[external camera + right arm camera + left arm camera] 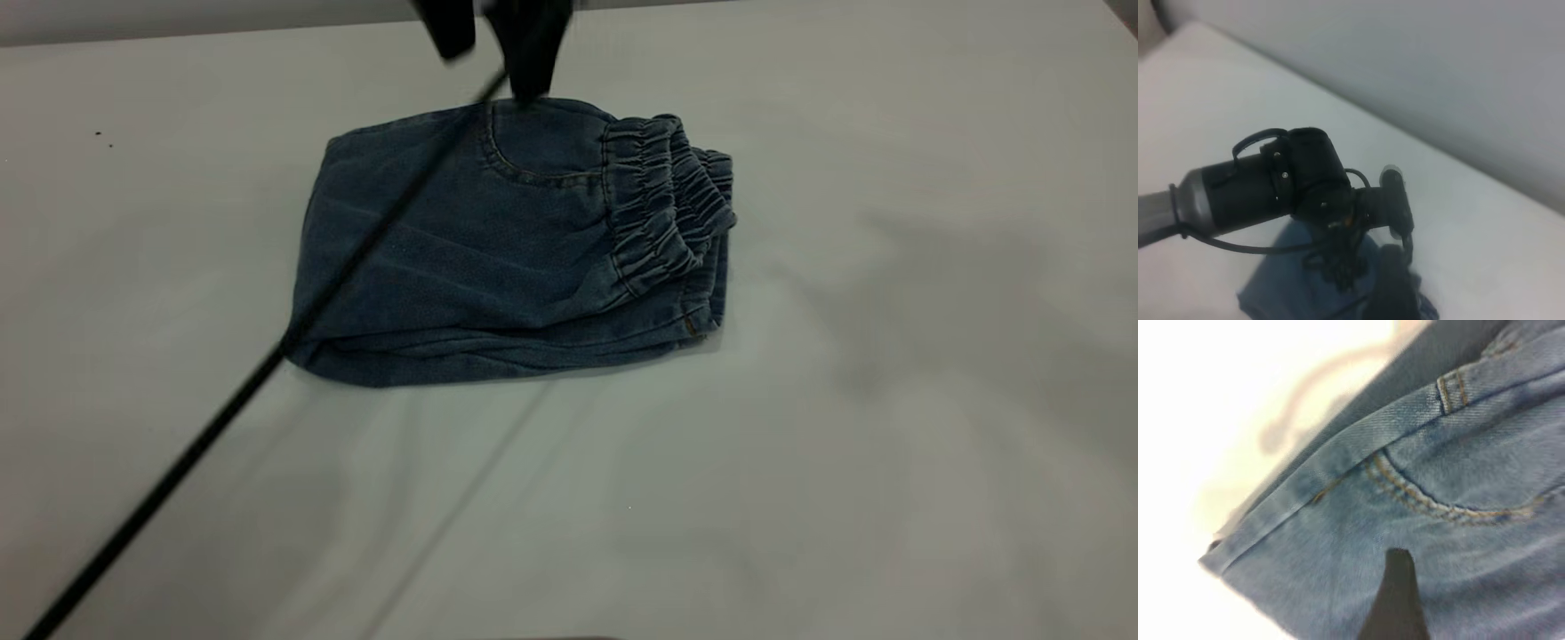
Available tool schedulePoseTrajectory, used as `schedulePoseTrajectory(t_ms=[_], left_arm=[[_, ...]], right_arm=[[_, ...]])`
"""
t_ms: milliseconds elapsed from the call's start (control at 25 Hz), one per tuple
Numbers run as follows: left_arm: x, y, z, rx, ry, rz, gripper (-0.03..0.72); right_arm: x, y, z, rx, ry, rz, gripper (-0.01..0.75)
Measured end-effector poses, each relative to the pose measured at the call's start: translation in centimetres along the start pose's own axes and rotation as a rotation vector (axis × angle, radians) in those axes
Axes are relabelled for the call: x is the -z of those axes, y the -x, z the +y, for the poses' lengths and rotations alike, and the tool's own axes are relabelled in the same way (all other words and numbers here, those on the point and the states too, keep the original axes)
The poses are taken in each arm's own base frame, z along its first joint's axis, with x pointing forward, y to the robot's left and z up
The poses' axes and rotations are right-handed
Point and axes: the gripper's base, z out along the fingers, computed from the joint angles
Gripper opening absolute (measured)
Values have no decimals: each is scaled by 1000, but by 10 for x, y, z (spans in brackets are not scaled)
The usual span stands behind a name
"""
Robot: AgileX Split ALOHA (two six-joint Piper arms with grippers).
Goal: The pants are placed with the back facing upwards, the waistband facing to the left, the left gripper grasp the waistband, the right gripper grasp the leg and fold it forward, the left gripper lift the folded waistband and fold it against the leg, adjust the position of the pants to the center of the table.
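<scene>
The big white counter (889, 444) filled almost the whole outside view. The pants (462, 258) lay on it, folded into a thick blue bundle. They sat a little left of the middle and toward the far side. The crinkly waistband (658, 204) was on top at the right end of the bundle. So I think the folds were done and only the move to the middle was left.

The left tool (493, 40) hung over the far edge of the pants, near a stitched pocket (542, 151). Its two fingers were spread apart and held nothing. Its black cable (267, 364) ran down across the pants to the near left.

What could go wrong? If the tool pinched only the top layer, a pull could open the fold. If it pushed the bundle from one side, the layers could slide apart or bunch up. The cable could also drag on the cloth and shift it.

Some things were hard to see. The top of the left tool was cut off in the outside view, and I could not tell if a fingertip touched the denim. The right tool (1395, 293) was only a dark blur in its own view, so I could not tell its state. The leg was hidden inside the fold.
</scene>
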Motion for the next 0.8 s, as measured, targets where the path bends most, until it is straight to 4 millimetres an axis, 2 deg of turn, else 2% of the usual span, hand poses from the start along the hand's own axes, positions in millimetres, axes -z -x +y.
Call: schedulePoseTrajectory(t_ms=[160,240,360,480,600,680,800], left_arm=[[54,3,3,77,17,-107,566],[88,0,2,117,13,-166,566],[133,-17,-4,131,-19,-222,566],[170,-48,-12,133,-33,-240,566],[203,-89,-19,132,-30,-252,566],[221,-120,-24,132,-31,-265,566],[243,-162,-32,131,-28,-292,566]], right_arm=[[61,-9,23,-11,-4,-93,510],[87,-25,34,-11,-3,-110,510],[116,-60,47,-15,-2,-102,510],[139,-103,57,-15,-14,-87,510],[156,-149,64,-5,-53,-77,510],[161,-179,67,-6,-62,-65,510],[158,-213,68,-15,-64,-33,510]])
